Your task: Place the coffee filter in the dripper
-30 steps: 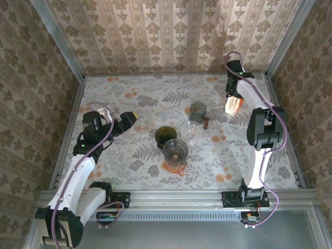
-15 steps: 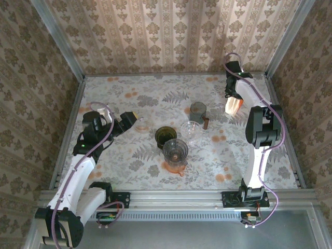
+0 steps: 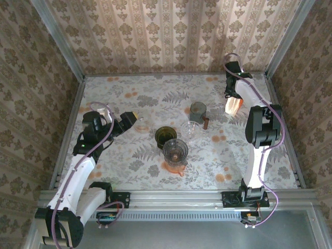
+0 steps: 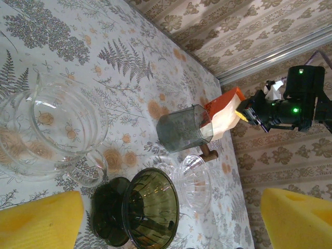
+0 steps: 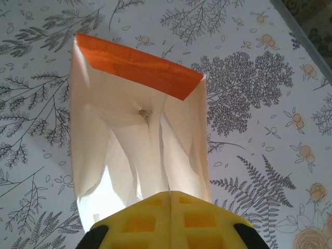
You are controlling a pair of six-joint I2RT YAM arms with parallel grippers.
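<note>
The coffee filters are white papers standing in an open holder with an orange edge, at the back right of the table. My right gripper is at the holder's mouth, its yellow pads shut together on the edge of one coffee filter. A dark green dripper and a clear dripper stand mid-table. My left gripper hovers left of them, open and holding nothing. In the left wrist view the green dripper lies between its yellow fingers.
A glass carafe stands on an orange base just in front of the drippers. A grey-green cup with a wooden handle sits behind them. The patterned back wall and metal frame close in behind the filter holder.
My right gripper's jaws have closed on the filter paper. Neither arm has visibly shifted.
</note>
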